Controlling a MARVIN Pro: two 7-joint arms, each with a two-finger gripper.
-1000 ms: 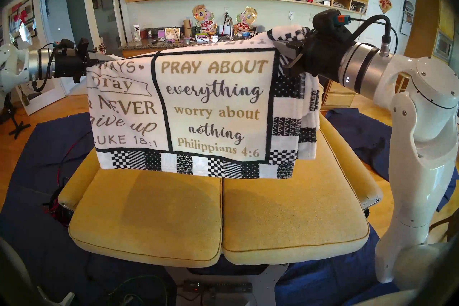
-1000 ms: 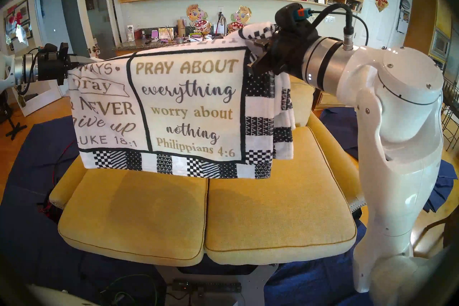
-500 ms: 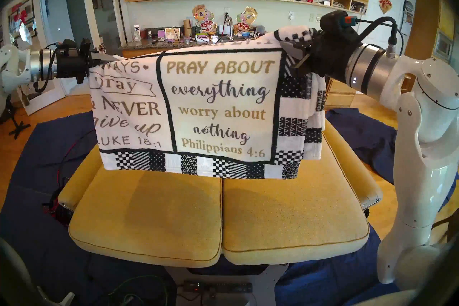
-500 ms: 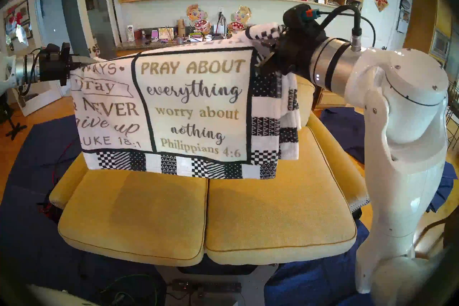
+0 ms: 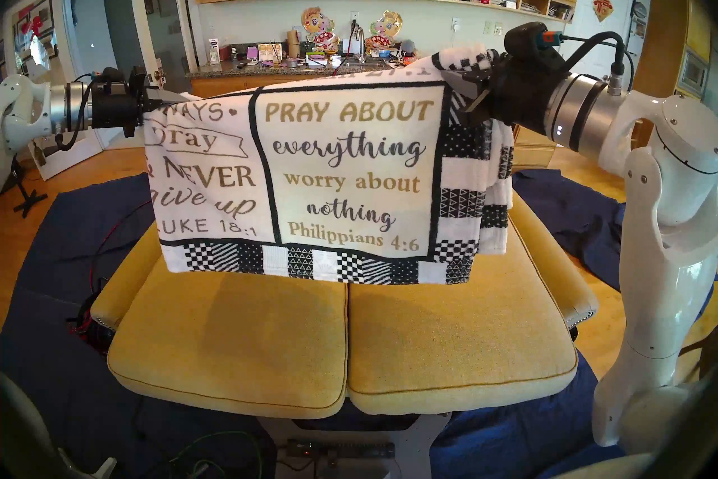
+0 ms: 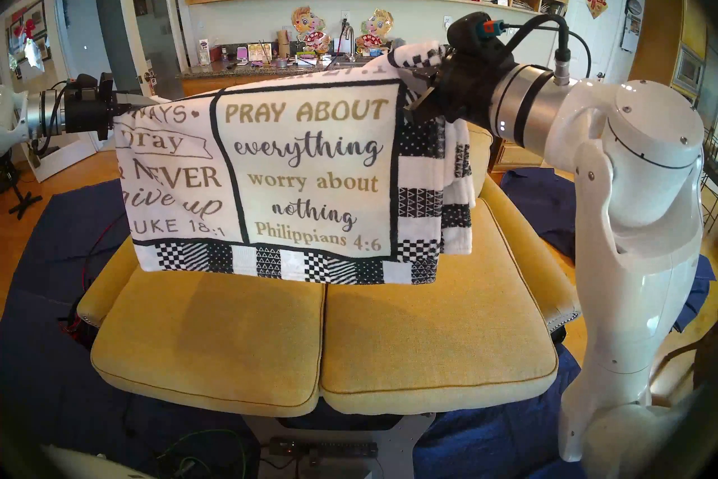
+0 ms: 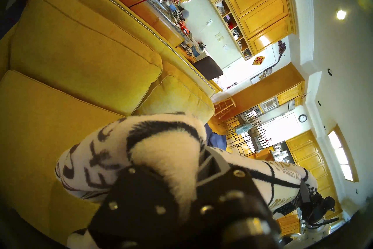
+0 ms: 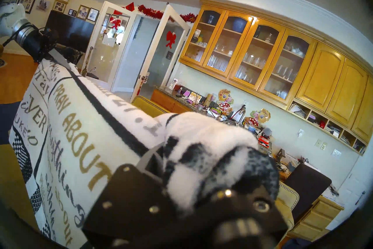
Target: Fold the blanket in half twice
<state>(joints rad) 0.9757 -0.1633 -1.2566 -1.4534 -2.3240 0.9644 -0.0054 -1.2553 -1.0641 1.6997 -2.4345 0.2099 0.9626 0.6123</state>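
Folded blanket [image 5: 342, 171] hanging lengthwise between grippers, top edge pinched by left gripper [image 5: 165, 102] and right gripper [image 5: 456, 87], above yellow sofa [image 5: 342, 342].

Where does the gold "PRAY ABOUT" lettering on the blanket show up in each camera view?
Head stereo left: "PRAY ABOUT" lettering, upper middle.
Head stereo right: upper middle, slightly further left.
Left wrist: not readable; bunched blanket by the claw, the rest stretching away to the right gripper.
Right wrist: lower left, running steeply downward.
Shared landmark: the yellow sofa appears in every view.
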